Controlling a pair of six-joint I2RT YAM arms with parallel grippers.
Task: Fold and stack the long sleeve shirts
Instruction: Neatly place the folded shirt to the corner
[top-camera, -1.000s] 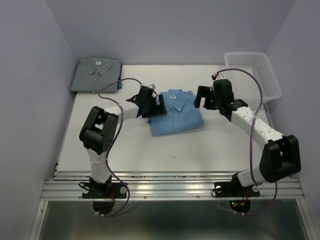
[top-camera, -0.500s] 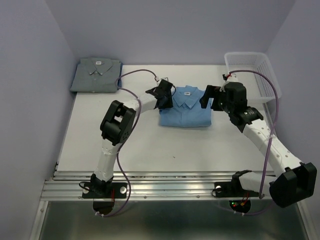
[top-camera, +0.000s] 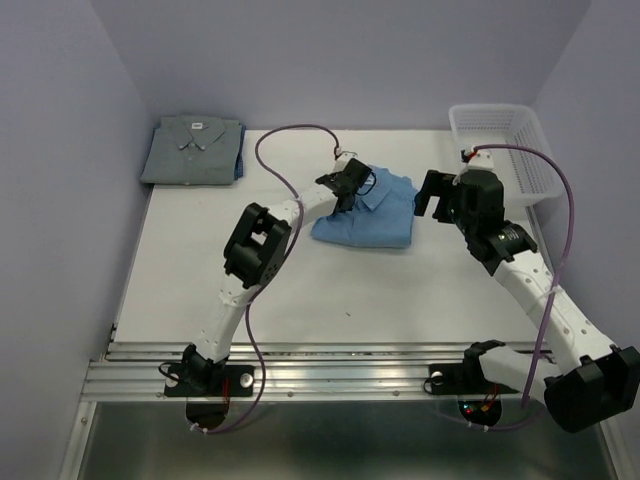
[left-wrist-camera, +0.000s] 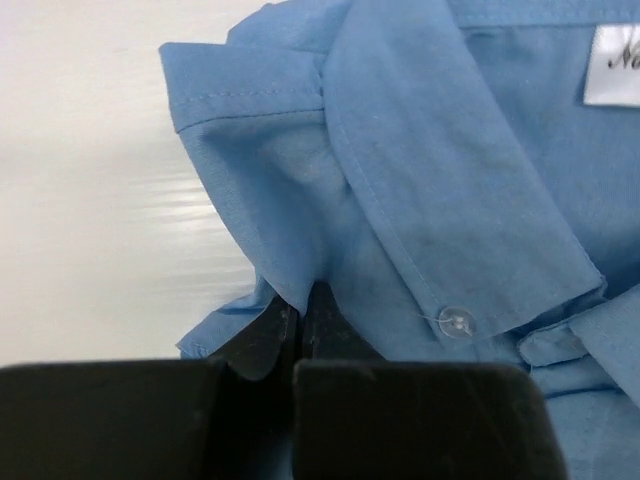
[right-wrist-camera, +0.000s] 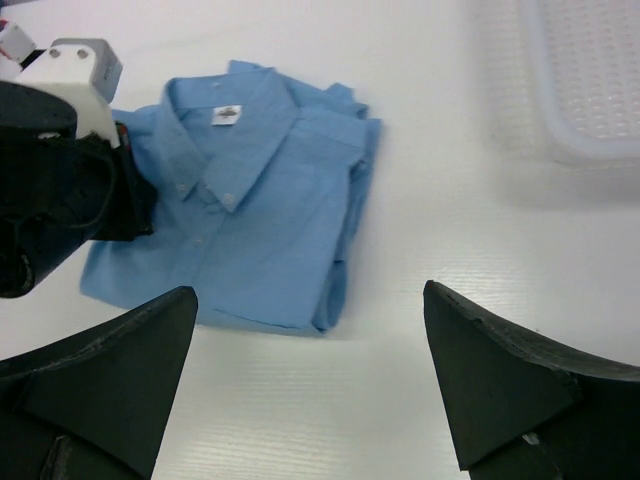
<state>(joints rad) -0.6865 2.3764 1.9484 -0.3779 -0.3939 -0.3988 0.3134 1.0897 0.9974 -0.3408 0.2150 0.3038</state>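
Left wrist view: the left fingers (left-wrist-camera: 299, 345) are pinched shut on a puckered fold of the sky-blue shirt (left-wrist-camera: 430, 200) under its collar, near a clear button (left-wrist-camera: 456, 321), and a white neck label (left-wrist-camera: 612, 62) at upper right is cut off after "Na". Seen from the top camera, this thin shirt lies folded at upper centre of the white table (top-camera: 200, 280), with open surface below it. The right fingers (top-camera: 432, 195) are spread wide, holding nothing, between its right edge and the white mesh basket (top-camera: 540, 140). The grey shirt (top-camera: 190, 155) lies folded at upper left, its tag unreadable.
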